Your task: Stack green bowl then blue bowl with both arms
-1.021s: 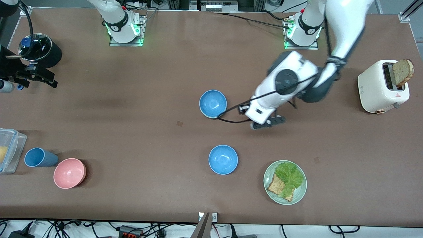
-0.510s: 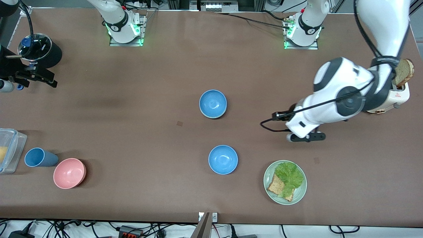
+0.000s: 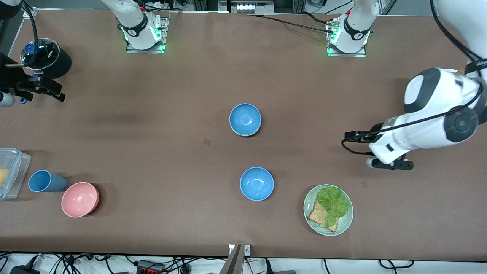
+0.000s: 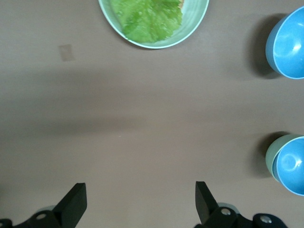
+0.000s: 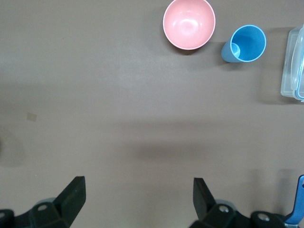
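Observation:
A blue bowl (image 3: 245,119) sits inside the green bowl at mid-table. Only the green bowl's pale rim (image 4: 270,159) shows around the blue one (image 4: 292,166) in the left wrist view. A second blue bowl (image 3: 257,183) stands alone nearer the front camera and also shows in the left wrist view (image 4: 289,45). My left gripper (image 3: 390,164) is open and empty (image 4: 140,190) over bare table toward the left arm's end. My right gripper (image 3: 45,88) is open and empty (image 5: 137,185), waiting over the right arm's end.
A green plate (image 3: 344,224) with lettuce and toast lies beside the lone blue bowl. A pink bowl (image 3: 80,199), a blue cup (image 3: 45,181) and a clear container (image 3: 9,173) stand at the right arm's end, with a black round pot (image 3: 47,57) near that end's robot-side corner.
My left arm has swung away from the stacked bowls toward the left arm's end of the table, its gripper empty. The bowls and the right arm have not moved.

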You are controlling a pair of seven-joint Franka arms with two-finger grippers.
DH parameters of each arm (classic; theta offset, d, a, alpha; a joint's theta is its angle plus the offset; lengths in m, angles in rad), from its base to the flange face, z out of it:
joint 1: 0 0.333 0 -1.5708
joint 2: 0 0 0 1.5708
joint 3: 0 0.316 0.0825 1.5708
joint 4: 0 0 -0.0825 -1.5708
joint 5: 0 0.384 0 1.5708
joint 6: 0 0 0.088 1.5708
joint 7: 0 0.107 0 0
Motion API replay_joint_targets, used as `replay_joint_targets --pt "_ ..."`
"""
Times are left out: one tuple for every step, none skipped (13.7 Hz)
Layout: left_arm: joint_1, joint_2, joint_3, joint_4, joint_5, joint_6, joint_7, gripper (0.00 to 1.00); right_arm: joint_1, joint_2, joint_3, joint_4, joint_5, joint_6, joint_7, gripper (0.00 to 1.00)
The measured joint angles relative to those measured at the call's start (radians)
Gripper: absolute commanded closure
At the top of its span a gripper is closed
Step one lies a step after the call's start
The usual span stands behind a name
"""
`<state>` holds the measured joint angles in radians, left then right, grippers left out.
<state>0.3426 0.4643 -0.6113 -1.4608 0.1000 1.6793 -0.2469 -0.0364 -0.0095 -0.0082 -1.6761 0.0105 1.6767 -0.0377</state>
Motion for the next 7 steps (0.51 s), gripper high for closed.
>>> replay_joint_targets --pt "-0.003 -0.023 0.018 -0.001 -0.002 -0.006 0.000 0.00 -0.001 0.000 0.000 0.000 0.000 0.002 0.000 0.00" --pt "-0.006 -0.049 0.047 -0.004 -0.015 -0.012 0.010 0.00 -0.001 0.000 0.000 0.000 0.000 0.003 0.000 0.00" --pt "-0.008 -0.076 0.089 -0.012 -0.033 -0.016 0.050 0.00 -0.001 0.000 0.000 0.000 0.000 0.005 0.000 0.00" --pt "-0.009 -0.102 0.140 -0.023 -0.044 -0.018 0.110 0.00 -0.001 0.000 0.000 0.000 0.000 0.006 0.000 0.00" --pt "-0.008 -0.128 0.189 -0.036 -0.051 -0.018 0.165 0.00 -0.001 0.000 0.000 0.000 0.000 0.007 0.000 0.00" --pt "-0.006 -0.155 0.231 -0.050 -0.059 -0.018 0.202 0.00 -0.001 0.000 0.000 0.000 -0.001 0.007 0.000 0.00" --pt "-0.006 -0.183 0.259 -0.066 -0.062 -0.019 0.217 0.00 -0.001 0.000 0.000 0.000 -0.007 0.007 0.000 0.00"
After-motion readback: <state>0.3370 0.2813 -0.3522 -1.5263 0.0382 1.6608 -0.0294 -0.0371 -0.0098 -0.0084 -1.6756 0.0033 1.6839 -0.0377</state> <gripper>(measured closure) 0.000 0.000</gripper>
